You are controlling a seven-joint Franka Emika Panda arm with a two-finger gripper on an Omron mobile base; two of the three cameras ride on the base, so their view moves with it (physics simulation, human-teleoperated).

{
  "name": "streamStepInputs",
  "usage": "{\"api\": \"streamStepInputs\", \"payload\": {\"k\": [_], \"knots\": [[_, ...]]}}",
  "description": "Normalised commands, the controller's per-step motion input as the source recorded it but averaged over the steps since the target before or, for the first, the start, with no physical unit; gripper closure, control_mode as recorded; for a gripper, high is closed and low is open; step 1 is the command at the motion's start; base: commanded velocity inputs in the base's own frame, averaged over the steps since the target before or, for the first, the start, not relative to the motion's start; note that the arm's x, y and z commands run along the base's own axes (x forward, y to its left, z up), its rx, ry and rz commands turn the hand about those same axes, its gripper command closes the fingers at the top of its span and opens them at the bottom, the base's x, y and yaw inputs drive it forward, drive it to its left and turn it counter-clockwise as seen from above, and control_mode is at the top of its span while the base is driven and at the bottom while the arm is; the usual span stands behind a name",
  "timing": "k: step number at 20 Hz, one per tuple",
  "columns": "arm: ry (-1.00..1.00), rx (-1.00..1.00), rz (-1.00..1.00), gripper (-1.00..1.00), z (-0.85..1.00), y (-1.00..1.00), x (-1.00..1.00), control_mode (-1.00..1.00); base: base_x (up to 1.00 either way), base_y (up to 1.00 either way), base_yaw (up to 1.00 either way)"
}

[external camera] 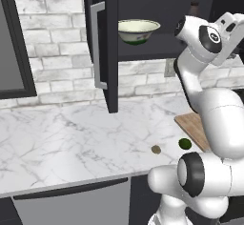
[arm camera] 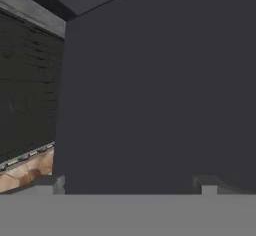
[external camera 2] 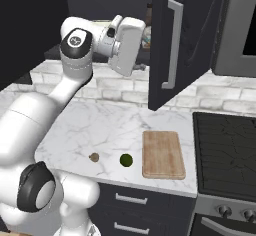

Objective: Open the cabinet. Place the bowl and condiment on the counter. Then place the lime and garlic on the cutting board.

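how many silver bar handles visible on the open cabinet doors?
2. One on the left door, swung out over the counter. One on the right door, open above the cutting board. The cabinet's other faces are out of sight.

One cabinet (external camera: 112, 43) stood with two doors open, each carrying one silver bar handle (external camera: 97, 45). One bowl (external camera: 138, 31) sat on its shelf, and one condiment bottle (external camera 2: 148, 15) showed beside it, mostly hidden by the arm. One counter (external camera: 71, 133) carried three things: one cutting board (external camera 2: 162, 154), one lime (external camera 2: 126, 160) and one garlic (external camera 2: 93, 157). One window (external camera: 12, 47) hung at the left, and one stove (external camera 2: 225, 145) stood at the right with two knobs (external camera 2: 224, 210) showing. Two drawer handles (external camera 2: 129, 198) showed under the counter.
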Motion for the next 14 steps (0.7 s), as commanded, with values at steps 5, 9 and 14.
{"api": "streamStepInputs", "payload": {"k": [5,9,14], "knots": [[0.02,-0.07,-0.16,-1.0,0.0,-0.37,-0.15,-1.0,0.0,0.0,0.0],[0.01,-0.05,-0.21,-1.0,0.0,-0.35,-0.24,-1.0,0.0,0.0,0.0],[0.03,-0.07,-0.15,-1.0,0.0,-0.41,-0.36,-1.0,0.0,0.0,0.0]]}}
